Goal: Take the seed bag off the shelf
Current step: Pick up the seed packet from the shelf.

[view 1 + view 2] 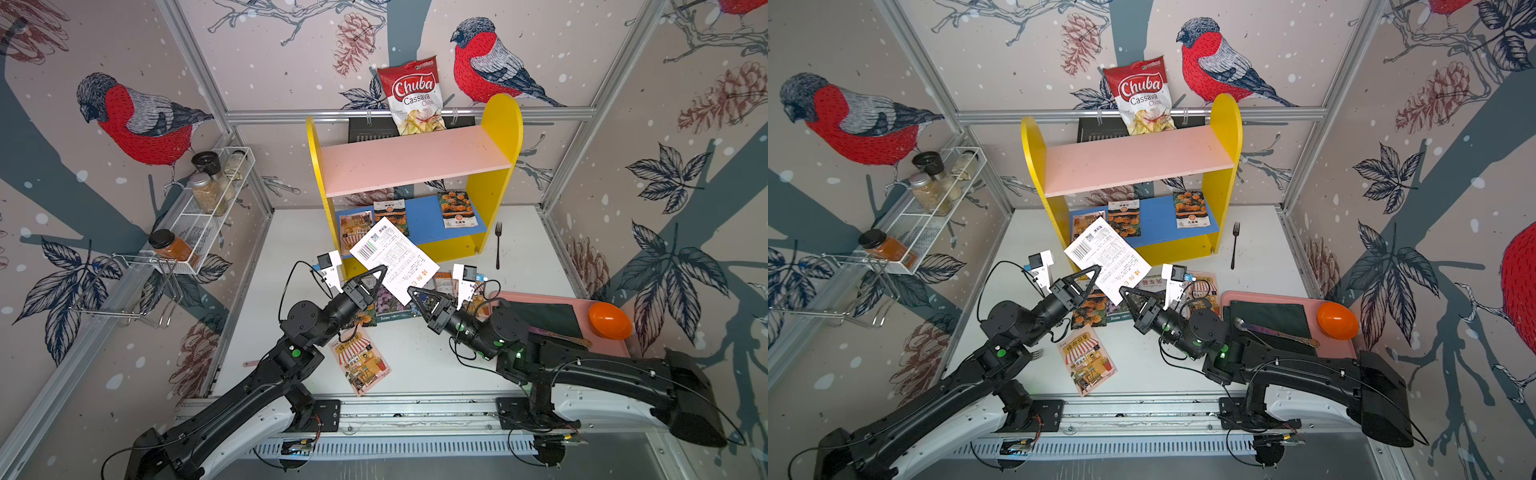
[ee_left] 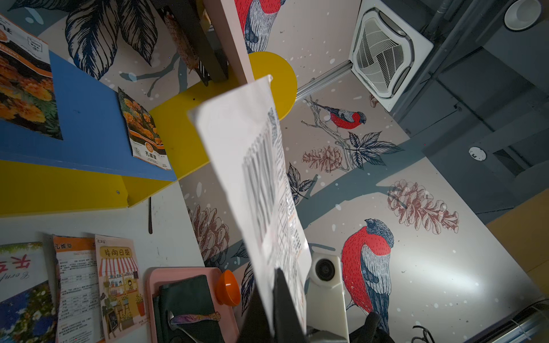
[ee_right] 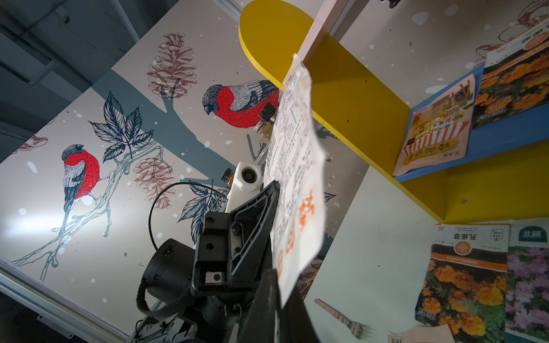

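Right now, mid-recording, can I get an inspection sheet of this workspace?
Surface: white table, partly bare.
Job's things: seed bag held in the air before the shelf, printed back up; three seed packets lie on its blue lower board.
Clutter: loose packets, fork, pink tray with cloth, spoon and orange bowl; chips bag behind the shelf; spice rack on the wall.
Hands: left hand shut on the bag's edge; right hand at its lower corner, grip unclear.
Cables: cable loops at both wrists hang free; no snag seen.
Surroundings: bird-print walls, metal frame; nothing else seen.
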Available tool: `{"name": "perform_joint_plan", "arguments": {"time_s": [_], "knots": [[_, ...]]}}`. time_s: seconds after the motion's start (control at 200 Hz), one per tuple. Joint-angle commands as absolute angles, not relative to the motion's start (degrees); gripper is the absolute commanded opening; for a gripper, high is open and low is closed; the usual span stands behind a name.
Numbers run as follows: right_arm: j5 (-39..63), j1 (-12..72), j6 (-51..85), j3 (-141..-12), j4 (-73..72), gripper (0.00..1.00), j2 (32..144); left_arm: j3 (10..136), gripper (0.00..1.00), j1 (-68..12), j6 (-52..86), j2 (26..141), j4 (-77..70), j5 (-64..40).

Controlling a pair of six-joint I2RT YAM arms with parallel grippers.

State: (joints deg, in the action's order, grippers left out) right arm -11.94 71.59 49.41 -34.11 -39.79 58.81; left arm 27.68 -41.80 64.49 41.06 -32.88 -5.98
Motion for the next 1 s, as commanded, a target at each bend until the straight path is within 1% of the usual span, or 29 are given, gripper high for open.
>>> {"name": "perform_joint_plan", "arguments": {"time_s": [0.0,0.07,0.12,0.125,0.165,0.24,0.295,0.355,0.435,0.52,0.62,0.695,0.805,0.905,0.996], "knots": [[-12.91,71.72,48.25,-34.18,-39.61,0.23,58.54,28.69,0.00,-41.66,63.90,40.61,-32.90,-5.54],[-13.01,71.72,48.25,-34.21,-38.97,0.35,58.53,29.12,0.00,-41.66,63.80,40.26,-32.24,-5.63],[-13.13,71.77,48.26,-34.15,-38.79,0.47,58.43,29.42,0.00,-41.66,63.57,40.02,-31.78,-5.70],[-13.24,71.73,48.25,-34.11,-38.75,0.49,58.40,29.47,0.00,-41.66,63.56,40.00,-31.71,-5.71],[-13.28,71.79,48.17,-34.10,-38.36,0.60,58.21,29.85,0.00,-41.66,63.09,39.84,-30.99,-5.79],[-13.45,71.76,47.61,-34.10,-37.14,0.74,57.43,30.88,0.00,-41.66,61.70,39.73,-29.26,-6.59],[-13.74,71.66,46.88,-34.19,-35.08,0.82,56.27,31.80,0.00,-41.66,60.12,39.62,-27.22,-7.75],[-14.13,71.55,45.97,-34.28,-31.81,0.88,54.48,33.04,0.00,-41.66,57.86,39.52,-24.37,-9.37],[-15.05,71.47,44.56,-33.93,-26.61,0.91,50.88,34.48,0.00,-41.62,54.64,38.98,-20.25,-11.93],[-16.82,71.25,43.42,-33.37,-21.31,0.92,46.42,34.90,0.00,-41.57,52.56,37.88,-17.89,-14.86],[-20.02,70.80,41.84,-31.75,-15.67,0.92,39.26,35.09,0.00,-41.58,50.29,35.41,-14.13,-17.59],[-20.56,70.09,40.11,-31.44,-11.82,0.93,33.87,35.22,0.00,-41.59,47.76,33.36,-10.54,-19.97],[-16.33,67.20,37.86,-34.98,-4.07,0.94,31.00,36.85,0.00,-41.57,42.87,32.50,-4.11,-24.04],[-8.25,64.56,35.71,-39.76,1.09,0.90,34.56,38.67,0.00,-41.57,38.20,33.64,-0.23,-28.50],[-2.47,63.20,33.37,-42.68,2.70,0.88,38.74,40.21,0.00,-41.64,34.63,35.33,1.89,-32.60]]}}
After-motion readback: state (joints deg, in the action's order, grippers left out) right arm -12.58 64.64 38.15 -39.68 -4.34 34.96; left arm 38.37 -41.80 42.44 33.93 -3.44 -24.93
